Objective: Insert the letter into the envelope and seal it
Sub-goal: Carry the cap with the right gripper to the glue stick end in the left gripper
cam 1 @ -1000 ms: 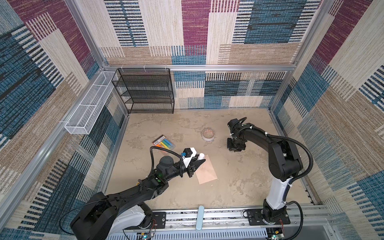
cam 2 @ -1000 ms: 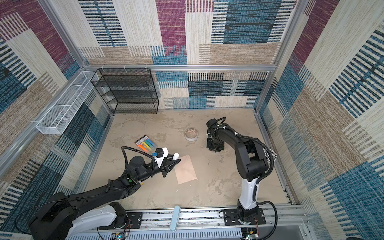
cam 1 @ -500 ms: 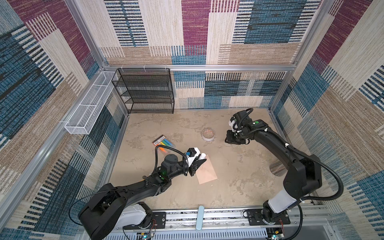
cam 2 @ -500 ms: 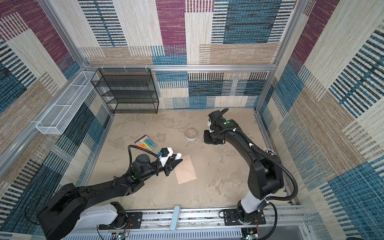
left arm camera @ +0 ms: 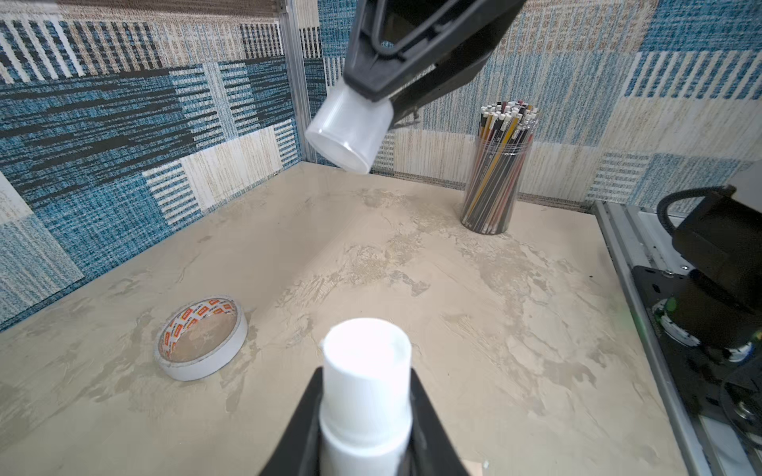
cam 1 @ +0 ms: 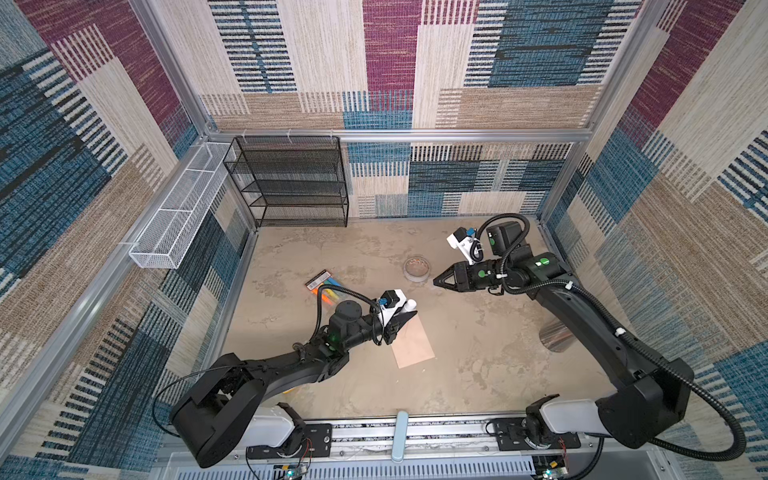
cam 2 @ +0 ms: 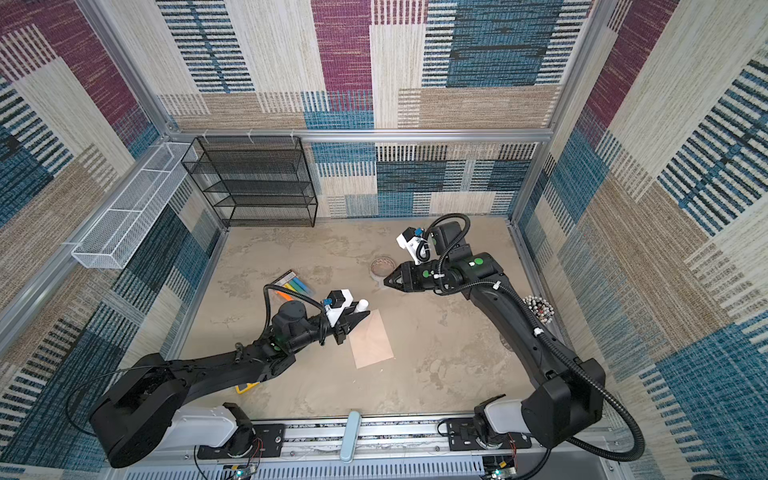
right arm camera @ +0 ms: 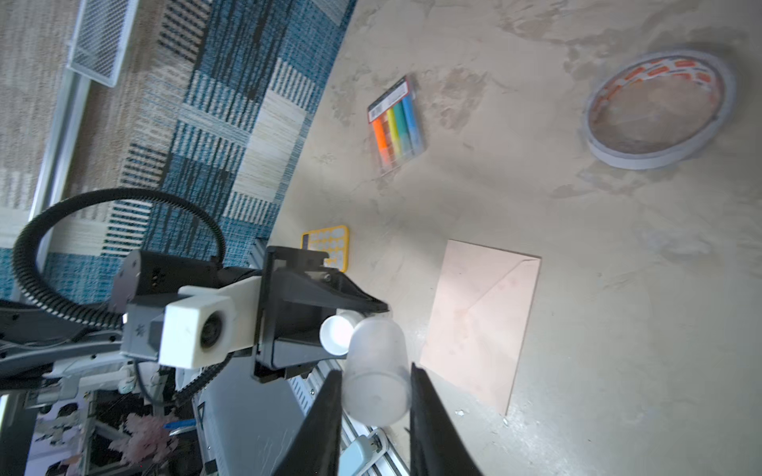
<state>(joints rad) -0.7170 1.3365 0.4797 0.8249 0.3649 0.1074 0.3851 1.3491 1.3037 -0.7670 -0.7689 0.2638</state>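
- Left wrist view: we are seeing the left fingers (left arm camera: 303, 432) clamping a white glue stick (left arm camera: 365, 371), its tip facing the translucent cap (left arm camera: 350, 132) across the tabletop (left arm camera: 453, 329).
- We are seeing the right fingers (right arm camera: 325, 424) pinching that cap from both sides, apart from the stick.
- We are finding the envelope (cam 1: 413, 347) (cam 2: 371, 343) lying flat on the tabletop, flap side up and folded down, its far corner hidden behind the left fingers in both top views.
- A tape roll (left arm camera: 194, 371) and a pencil cup (left arm camera: 497, 181) are sitting apart from it.
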